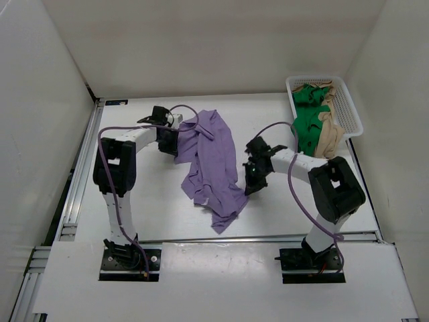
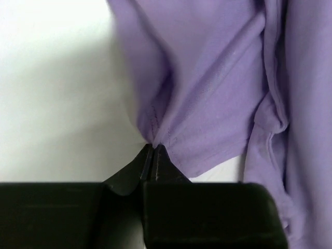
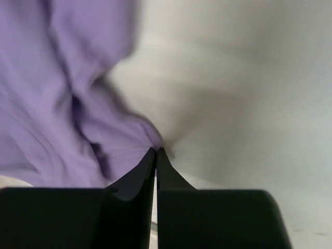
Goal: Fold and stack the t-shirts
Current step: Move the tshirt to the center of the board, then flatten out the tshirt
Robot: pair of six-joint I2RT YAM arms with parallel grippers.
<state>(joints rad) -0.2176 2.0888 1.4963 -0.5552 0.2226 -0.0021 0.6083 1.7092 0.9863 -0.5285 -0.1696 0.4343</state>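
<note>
Left gripper (image 2: 154, 149) clamped on lavender shirt (image 2: 218, 78) hem; right gripper (image 3: 156, 152) seemingly likewise; basket (image 1: 350, 111) only overhead.

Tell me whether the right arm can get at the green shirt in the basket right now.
Probably not yet: the right gripper is shut on the lavender shirt, so it is occupied. Otherwise the way looks free: the green shirt lies uncovered in the white basket near that arm.
</note>
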